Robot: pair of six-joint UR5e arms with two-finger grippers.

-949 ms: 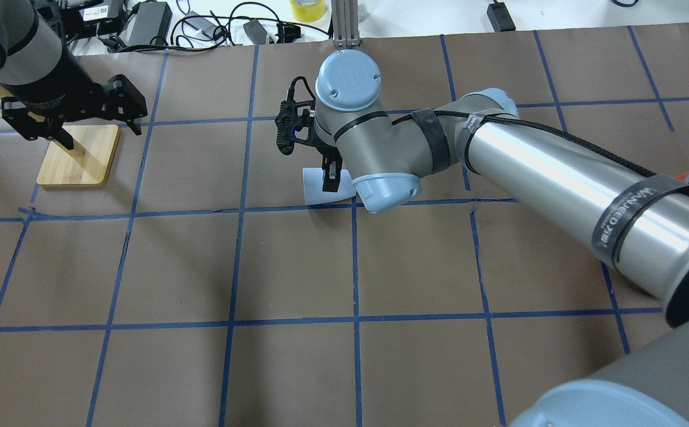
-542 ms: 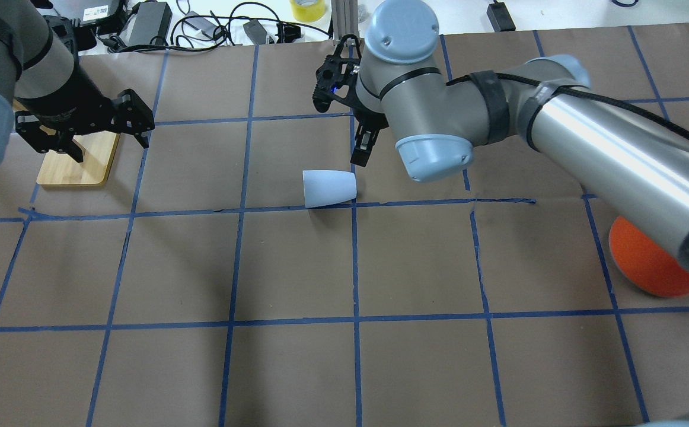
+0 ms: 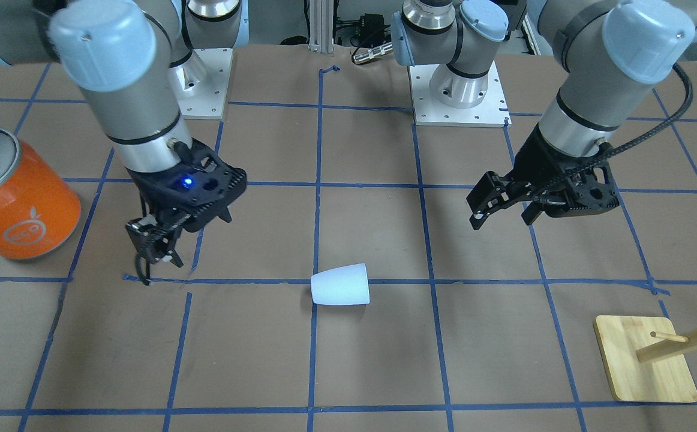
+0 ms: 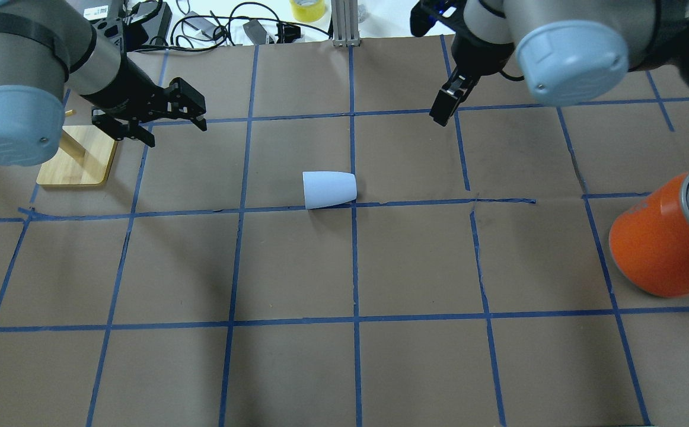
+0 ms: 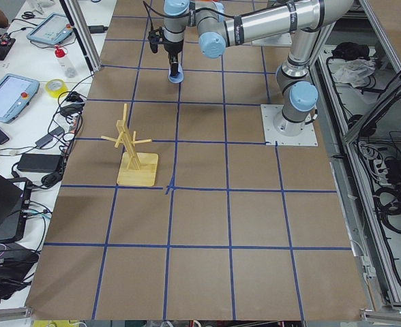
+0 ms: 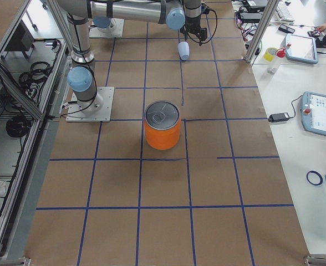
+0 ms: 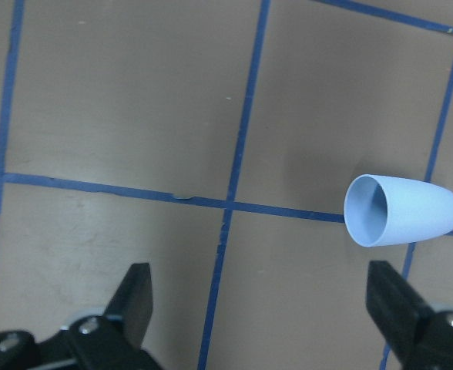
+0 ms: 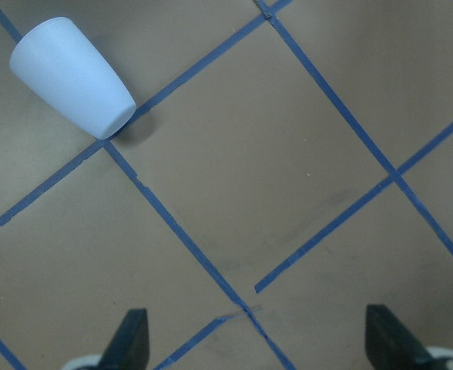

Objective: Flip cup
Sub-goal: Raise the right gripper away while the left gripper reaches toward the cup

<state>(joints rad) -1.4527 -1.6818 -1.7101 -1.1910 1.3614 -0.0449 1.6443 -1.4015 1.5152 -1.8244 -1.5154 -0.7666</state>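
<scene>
1. You see the cup lying on its side on the brown paper, near the middle of the table. It rests just beside a blue tape line, close to a crossing of the grid.
2. Its wide, open mouth faces the robot's left side and its narrower base faces the right. The left wrist view looks partly into the mouth.
3. Your left gripper hangs above the table with its fingers spread wide and nothing between them. It is well apart from the cup, on the mouth side.
4. Your right gripper also has its fingers spread with nothing held, as the right wrist view shows. It is raised off the table and well clear of the cup, on the base side.
5. Neither gripper touches the cup, which lies between the two.
6. A wooden stand sits behind the left gripper, at the table's left end.
7. An orange can with a silver lid stands at the right end, far from the cup.
</scene>
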